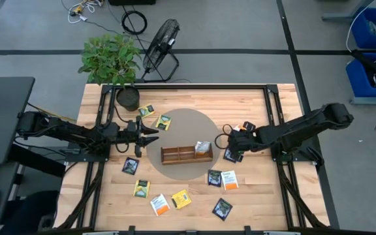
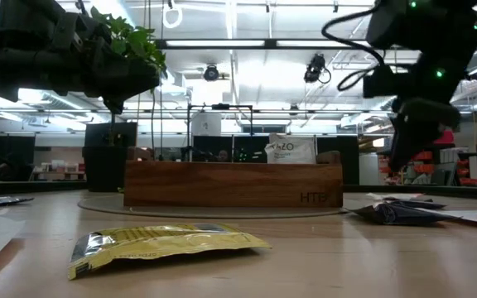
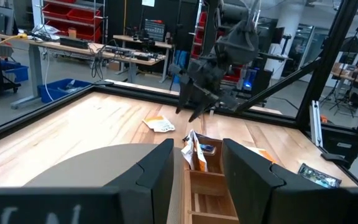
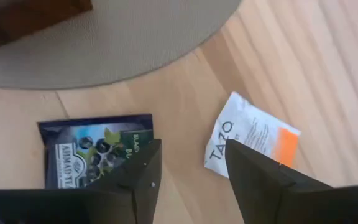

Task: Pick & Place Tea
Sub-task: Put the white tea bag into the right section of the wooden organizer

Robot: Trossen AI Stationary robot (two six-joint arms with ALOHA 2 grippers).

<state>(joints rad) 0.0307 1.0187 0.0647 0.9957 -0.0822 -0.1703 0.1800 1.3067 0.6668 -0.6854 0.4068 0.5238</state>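
Several flat tea sachets lie on the wooden table: yellow ones, black ones, and white-and-orange ones. One white sachet stands on edge in the right end of the brown wooden tray. My right gripper is open and hovers right of the tray. It is above bare wood between a black sachet and a white-and-orange sachet. My left gripper is open and hangs left of the tray, pointing along it.
The tray sits on a round grey mat. A dark pot stands at the far left corner, with a plant and a fan beyond the table. A black frame runs along the table's sides. A yellow sachet lies near the front edge.
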